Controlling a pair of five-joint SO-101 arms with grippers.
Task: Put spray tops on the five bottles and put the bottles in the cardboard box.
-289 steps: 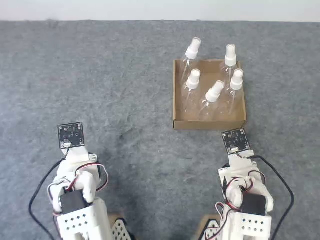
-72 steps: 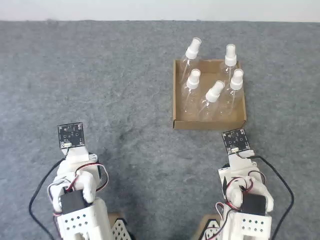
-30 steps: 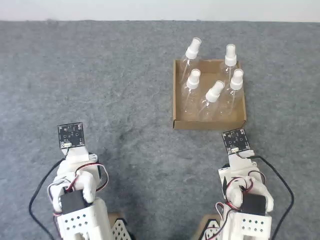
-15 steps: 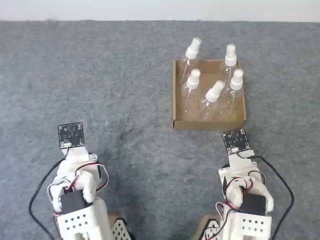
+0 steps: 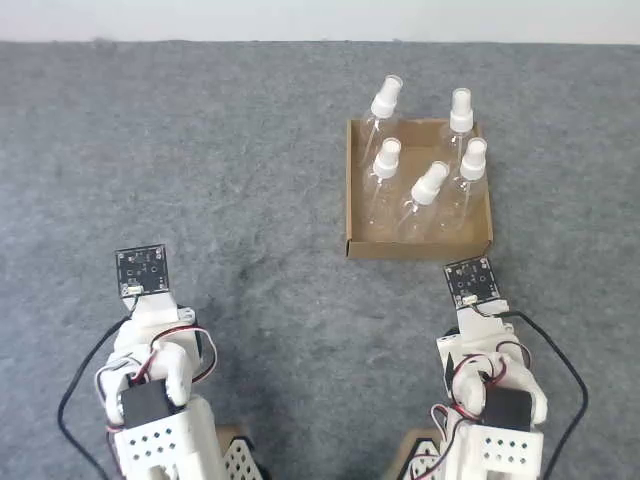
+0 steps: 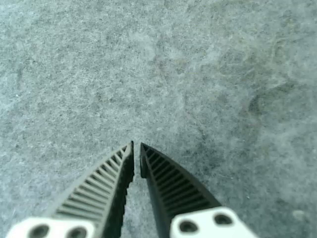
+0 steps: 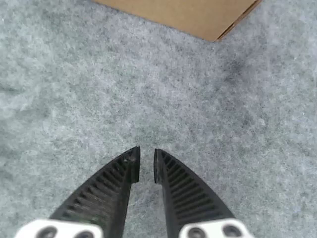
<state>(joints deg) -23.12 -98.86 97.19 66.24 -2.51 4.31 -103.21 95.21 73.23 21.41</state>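
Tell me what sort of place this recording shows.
Likely a robotics lab tabletop: a left arm and right arm mounted side by side, a grey felt-like mat, and a cardboard box holding spray bottles.

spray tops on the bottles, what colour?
White spray tops on clear bottles; clearest in the high view.

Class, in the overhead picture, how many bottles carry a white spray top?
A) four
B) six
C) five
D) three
C: five spray tops can be counted, one on each clear bottle at the cardboard box.
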